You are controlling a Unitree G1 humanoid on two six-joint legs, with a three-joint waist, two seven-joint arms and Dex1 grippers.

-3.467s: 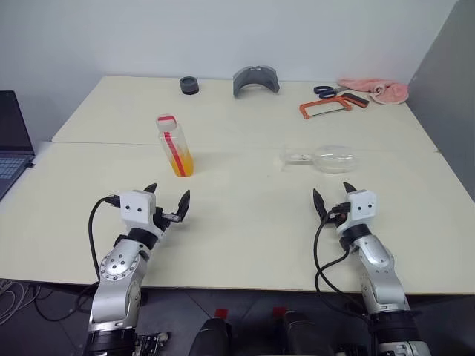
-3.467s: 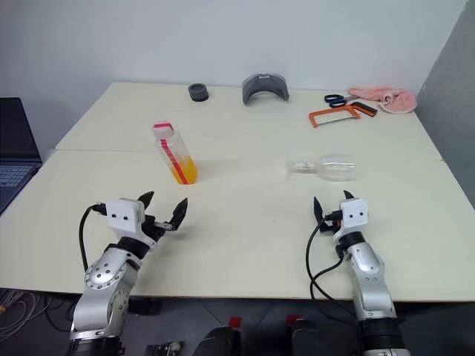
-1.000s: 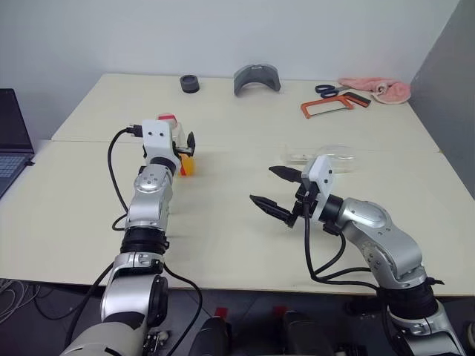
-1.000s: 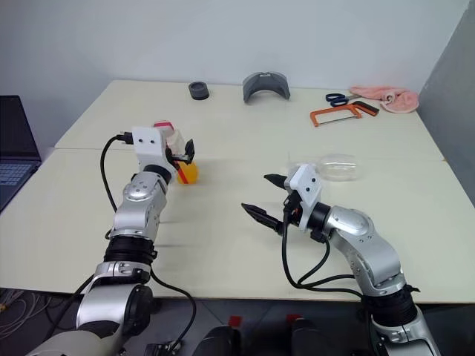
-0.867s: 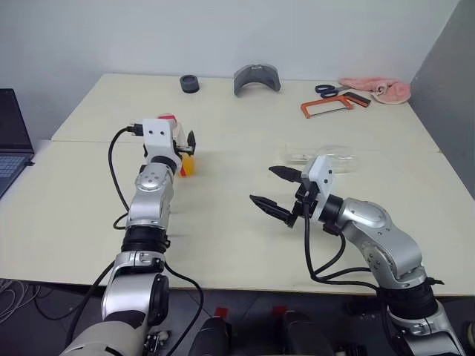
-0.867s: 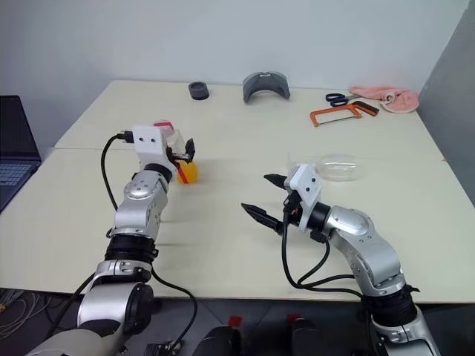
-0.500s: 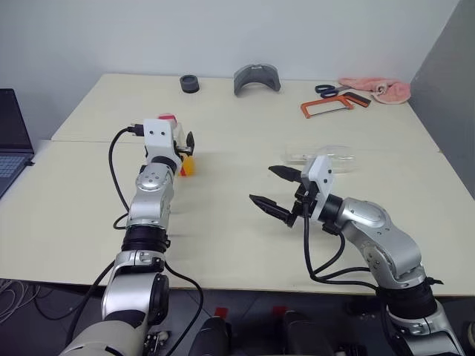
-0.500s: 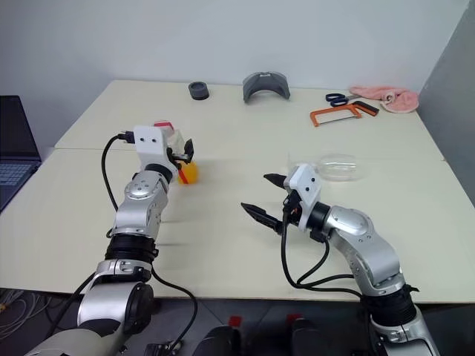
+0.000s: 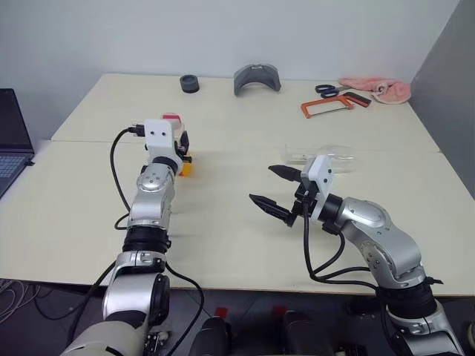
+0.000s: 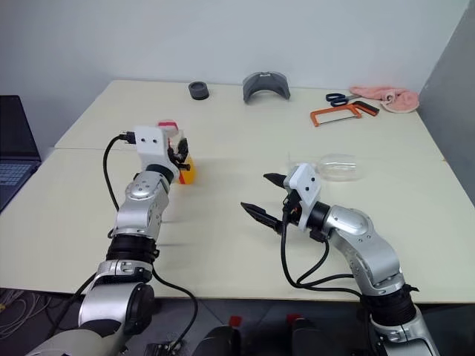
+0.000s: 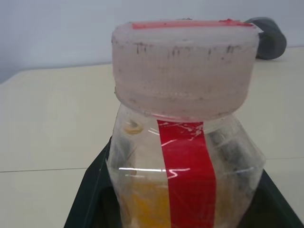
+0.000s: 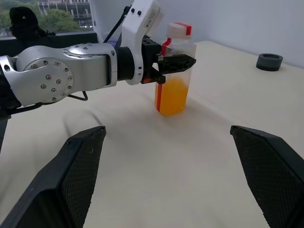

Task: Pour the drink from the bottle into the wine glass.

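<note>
The bottle [image 12: 173,71], clear with a red stripe and a red-and-white cap, stands upright on the table at the left. The orange drink [image 12: 172,97] fills its lower part. My left gripper [image 12: 176,60] is shut on the bottle just below the neck, its black fingers [image 11: 90,199] pressed against both sides. The wine glass [image 9: 326,153] lies on its side on the table, beyond my right gripper [image 9: 261,184]. That gripper hovers open over the middle of the table, pointing toward the bottle, with nothing between its fingers.
A laptop [image 9: 11,141] sits past the table's left edge. Along the far edge lie a black ring [image 9: 189,84], a grey curved piece [image 9: 256,78], an orange hacksaw [image 9: 325,108], scissors [image 9: 326,90] and a pink cloth [image 9: 378,89]. A grey panel stands at the right.
My left gripper's fingers have closed onto the bottle. The right arm has moved up and toward the middle of the table, its gripper still open.
</note>
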